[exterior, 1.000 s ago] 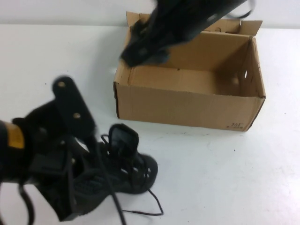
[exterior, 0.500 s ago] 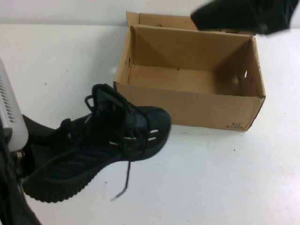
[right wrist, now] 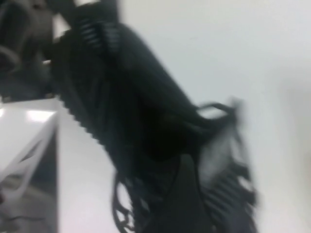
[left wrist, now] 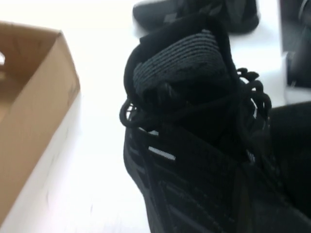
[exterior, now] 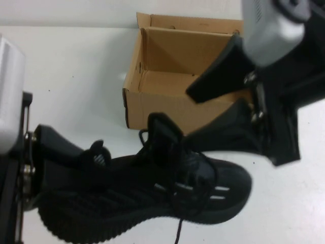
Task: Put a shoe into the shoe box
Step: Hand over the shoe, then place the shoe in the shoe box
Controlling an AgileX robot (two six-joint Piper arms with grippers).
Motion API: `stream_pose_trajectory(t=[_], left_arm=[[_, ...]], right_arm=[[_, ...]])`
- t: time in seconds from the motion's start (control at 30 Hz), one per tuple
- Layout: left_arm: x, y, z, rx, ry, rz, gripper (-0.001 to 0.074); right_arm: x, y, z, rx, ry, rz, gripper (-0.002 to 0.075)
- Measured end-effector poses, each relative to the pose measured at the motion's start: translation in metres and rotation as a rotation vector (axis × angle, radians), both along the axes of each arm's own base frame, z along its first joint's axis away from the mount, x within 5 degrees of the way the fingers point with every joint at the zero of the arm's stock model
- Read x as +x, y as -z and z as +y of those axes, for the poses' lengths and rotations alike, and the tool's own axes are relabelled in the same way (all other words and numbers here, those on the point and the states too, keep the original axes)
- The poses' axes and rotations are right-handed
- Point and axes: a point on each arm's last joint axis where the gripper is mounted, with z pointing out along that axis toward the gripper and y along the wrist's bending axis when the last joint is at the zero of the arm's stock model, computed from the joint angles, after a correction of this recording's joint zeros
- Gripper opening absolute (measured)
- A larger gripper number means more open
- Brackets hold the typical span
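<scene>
The black knit shoe hangs above the table in front of the shoe box, toe to the right, tongue up. My left gripper is at the heel end and shut on it; one finger shows along the heel. My right gripper is open just above the shoe's forefoot, in front of the box's near wall; its lower finger lies close over the laces. The left wrist view shows the shoe's tongue and laces and the box corner. The right wrist view shows the shoe's ribbed sole, blurred.
The brown box stands open at the back middle, its flaps upright and its inside empty. The white table spreads to the left of it. My left arm's white housing fills the left edge, and my right arm's housing the top right.
The shoe has risen and shifted right, nearer the camera. My right gripper has moved from the back right to just above the shoe, in front of the box.
</scene>
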Motion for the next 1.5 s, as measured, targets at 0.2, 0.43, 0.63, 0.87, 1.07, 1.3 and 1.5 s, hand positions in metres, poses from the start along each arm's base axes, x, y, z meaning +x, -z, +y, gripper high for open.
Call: stream_pose_trajectory(t=[0.2,0.43,0.63,0.87,1.07,1.3,1.5], left_arm=[[0.007,-0.009,-0.003,-0.091,0.019,-0.010,0.0042],[0.008,-0.009,-0.003,-0.086,0.029,-0.024,0.0042],[0.007,-0.009,-0.003,-0.088,0.042,-0.044,0.0042],[0.008,-0.009,-0.003,-0.102,0.017,-0.005,0.0050],[0.017,-0.016,-0.005,-0.246,-0.199,0.263,0.0484],[0.041,-0.018,-0.003,-0.365,-0.445,0.350,0.0652],[0.057,-0.010,0.011,-0.324,-0.713,0.341,0.0390]], right_arm=[[0.001,0.015,0.013,-0.058,0.001,0.062,0.0498],[0.012,0.027,0.020,-0.084,0.008,0.106,0.0498],[0.022,0.040,0.030,-0.094,-0.006,0.153,0.0167],[0.024,0.043,0.032,-0.104,-0.024,0.139,0.0022],[0.027,0.048,0.029,-0.173,0.031,0.139,0.0017],[0.052,0.060,0.016,-0.368,0.197,0.093,0.0015],[0.111,0.037,0.001,-0.310,0.375,0.054,0.0015]])
